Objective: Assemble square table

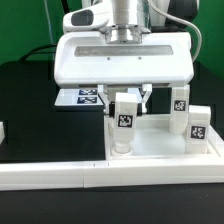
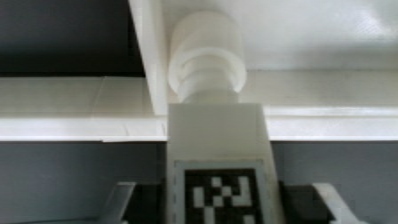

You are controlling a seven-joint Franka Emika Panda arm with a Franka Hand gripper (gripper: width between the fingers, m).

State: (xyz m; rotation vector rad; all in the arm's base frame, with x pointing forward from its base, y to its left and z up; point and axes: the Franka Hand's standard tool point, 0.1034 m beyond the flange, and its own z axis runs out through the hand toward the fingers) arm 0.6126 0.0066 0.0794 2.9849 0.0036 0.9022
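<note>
My gripper [image 1: 127, 106] is shut on a white leg [image 1: 125, 124] with a black-and-white tag and holds it upright. The leg's lower end sits at the near-left corner of the white square table top [image 1: 160, 138]. Two more tagged legs [image 1: 181, 100] [image 1: 198, 125] stand upright on the exterior view's right side of the top. In the wrist view the held leg [image 2: 217, 120] runs between my fingers [image 2: 317, 205]. Its ribbed round end [image 2: 205, 55] points at the top's white rim [image 2: 71, 100]. The socket under it is hidden.
The marker board [image 1: 85, 97] lies on the black table behind my hand. The long white border rail [image 1: 50, 172] runs along the front, against the top's near edge. A small white object [image 1: 3, 131] shows at the exterior view's left edge.
</note>
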